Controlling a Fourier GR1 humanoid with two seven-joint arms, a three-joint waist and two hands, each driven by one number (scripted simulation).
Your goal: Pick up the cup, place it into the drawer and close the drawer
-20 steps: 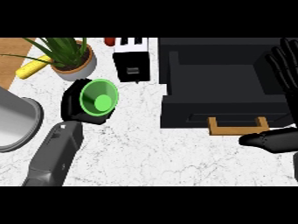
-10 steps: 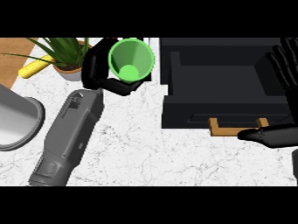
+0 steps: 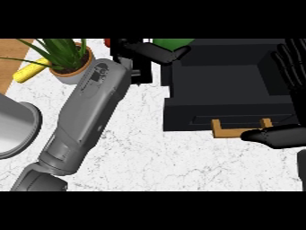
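The green cup (image 3: pixel 172 43) shows only as a sliver at the top edge, with my left hand (image 3: pixel 156 52) curled round it. That hand holds it beside the far left corner of the open black drawer (image 3: pixel 229 85), whose wooden handle (image 3: pixel 241 129) faces me. My left forearm (image 3: pixel 89 112) stretches diagonally across the counter. My right hand (image 3: pixel 302 90) stands open along the drawer's right side, fingers up, thumb near the handle.
A potted plant (image 3: pixel 66 60) stands at the back left with a yellow object (image 3: pixel 31 72) beside it. A large grey cylinder (image 3: pixel 3 121) sits at the left edge. A small red item (image 3: pixel 107 42) lies behind the arm.
My left hand has lifted the cup from the counter and carried it up and to the right, towards the drawer's far left corner. The right hand has stayed still.
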